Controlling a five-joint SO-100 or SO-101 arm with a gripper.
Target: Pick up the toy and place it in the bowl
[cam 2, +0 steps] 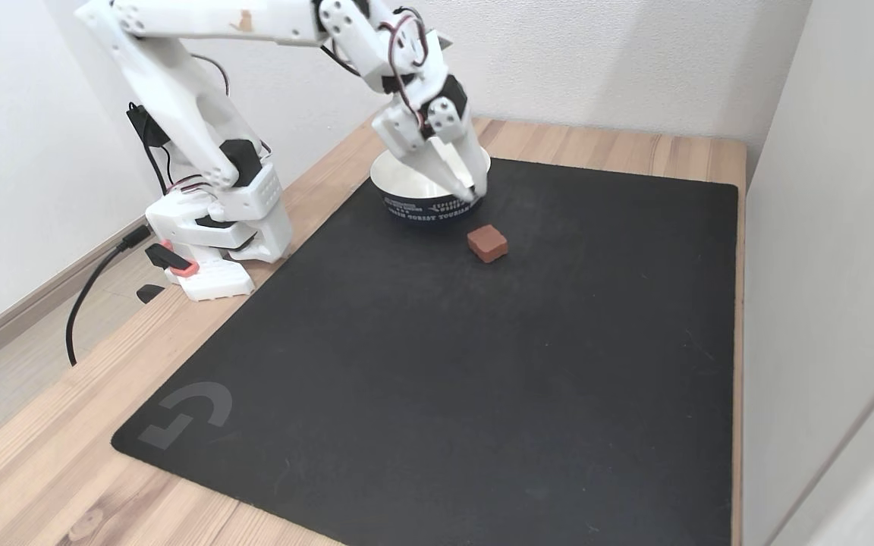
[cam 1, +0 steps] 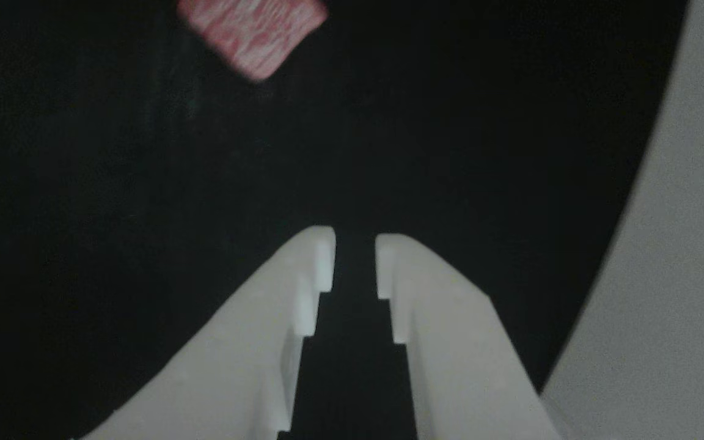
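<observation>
The toy is a small dull-red block with rounded corners, sitting flat on the black mat that covers most of the wooden tabletop. It lies toward the mat's far edge, just in front of the bowl and apart from it. In the fixed view its top looks plain brownish red; in the other view the toy shows a face marbled with wrinkled whitish streaks, blurred and cut off by the top edge of the picture.

The bowl stands at the mat's far edge, white inside with a dark outer band carrying small white lettering too fine to read. In the other view its pale curved rim sweeps down the right side.

The tool hangs over the bowl's near rim, pointing down, above and behind the toy. Its two white fingers stand only a narrow gap apart, holding nothing.
</observation>
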